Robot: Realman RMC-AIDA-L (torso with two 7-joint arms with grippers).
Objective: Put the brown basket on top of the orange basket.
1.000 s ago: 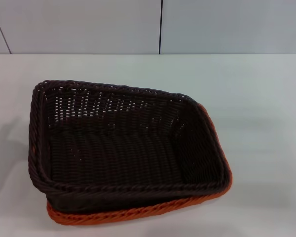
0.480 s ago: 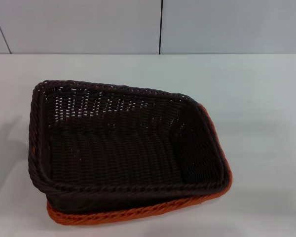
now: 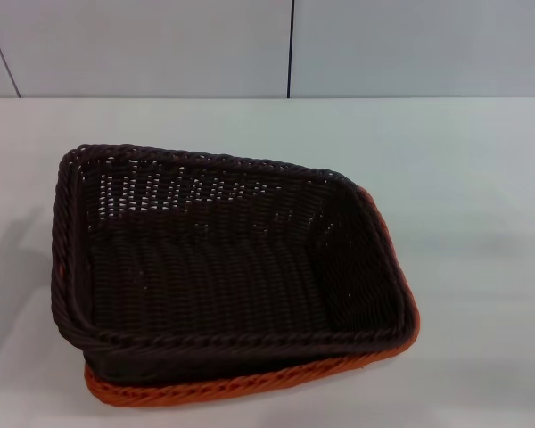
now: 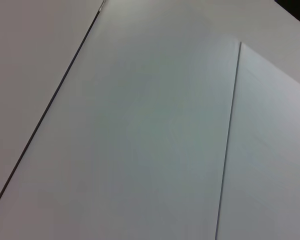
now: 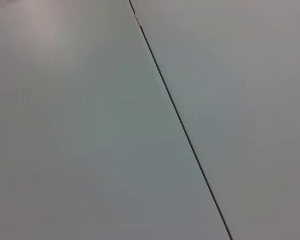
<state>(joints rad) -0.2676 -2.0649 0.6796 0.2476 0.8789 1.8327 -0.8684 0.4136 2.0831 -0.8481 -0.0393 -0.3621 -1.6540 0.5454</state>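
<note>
Neither gripper shows in any view, so how their fingers stand cannot be told. On the white table (image 3: 481, 178), the brown basket (image 3: 214, 259) sits nested inside the orange basket (image 3: 250, 385).

The brown basket (image 3: 214, 267) is dark brown, almost black, with woven pattern. The orange basket (image 3: 250, 385) is bright orange, woven. The table (image 3: 464, 178) is plain white.

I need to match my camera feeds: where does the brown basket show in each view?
Head view: the brown basket sits left of centre, nested on the orange basket.
Left wrist view: not in it, only pale panels.
Right wrist view: not in it, only pale panels.
Shared landmark: a dark panel seam, possibly not the same one.
</note>
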